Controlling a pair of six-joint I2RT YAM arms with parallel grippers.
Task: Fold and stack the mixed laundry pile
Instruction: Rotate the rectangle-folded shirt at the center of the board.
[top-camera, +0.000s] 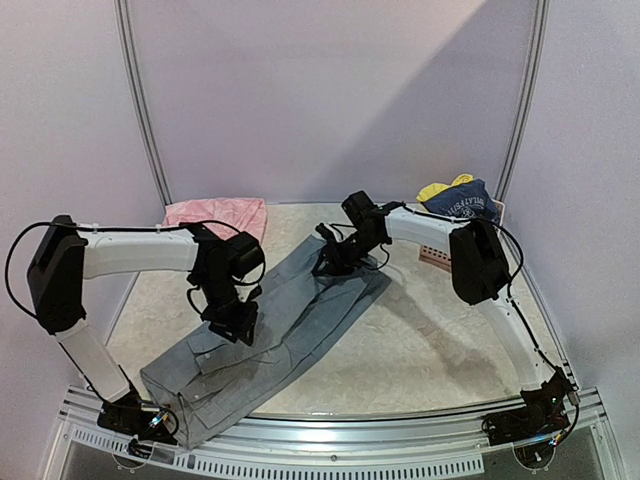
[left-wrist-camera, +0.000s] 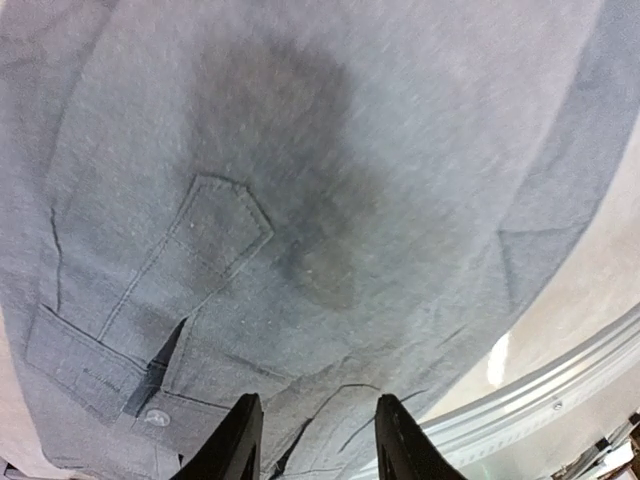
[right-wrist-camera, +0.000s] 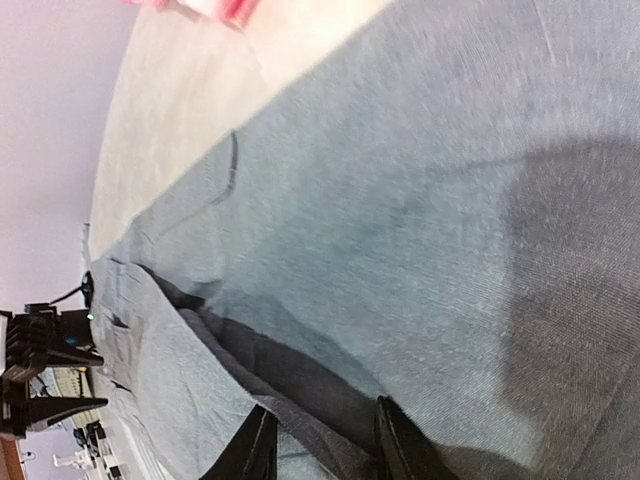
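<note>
The grey collared button shirt (top-camera: 270, 335) lies spread flat, running diagonally from the near left edge to the table's middle. My left gripper (top-camera: 235, 322) hovers over its middle, open, nothing between its fingers; in the left wrist view the gripper (left-wrist-camera: 317, 400) hangs beside a sleeve's pointed placket and a button (left-wrist-camera: 153, 416). My right gripper (top-camera: 328, 262) is open at the shirt's far end; in the right wrist view the gripper (right-wrist-camera: 325, 408) straddles a dark fold (right-wrist-camera: 290, 375) in the cloth. The navy top (top-camera: 462, 205) and yellow piece (top-camera: 440, 188) sit heaped at the back right.
A pink cloth (top-camera: 218, 215) lies at the back left by the wall. A pink slatted basket (top-camera: 437, 255) stands under the navy and yellow heap, partly behind the right arm. A metal rail (top-camera: 330, 425) runs along the near edge, with the shirt's lower corner overhanging it.
</note>
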